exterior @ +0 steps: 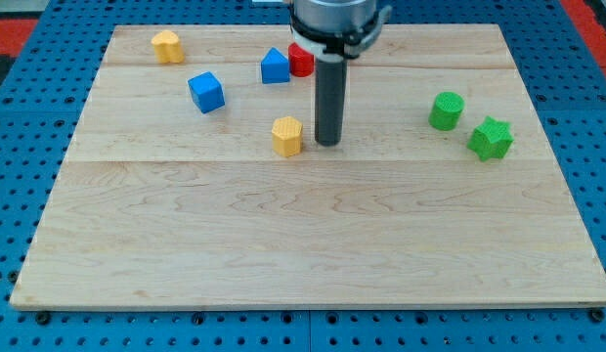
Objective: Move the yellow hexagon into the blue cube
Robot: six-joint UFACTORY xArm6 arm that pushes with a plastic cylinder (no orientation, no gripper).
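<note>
Pale wooden board (313, 244) lies on a blue perforated base (20, 147), and all the blocks sit in its upper half. Near the middle stands the yellow hexagon (287, 135), upright on the wood. My tip (328, 143) is down at the board just beside it, on the view's right; whether the two touch or a thin gap parts them, I cannot tell. There is no pincer on this arm (only the straight dark rod), so nothing is clasped or released.

Up and to the view's left of the hexagon is the blue cube (206, 92), well apart from it, with bare wood between them. Further toward the view's top, a second blue block (275, 66) with a peaked top sits touching a red block (301, 61), which the rod's housing partly hides. A yellow block (167, 46) of unclear shape rests near the top left corner. At the view's right, a green cylinder (446, 110) and a green star-like block (491, 138) stand near each other.
</note>
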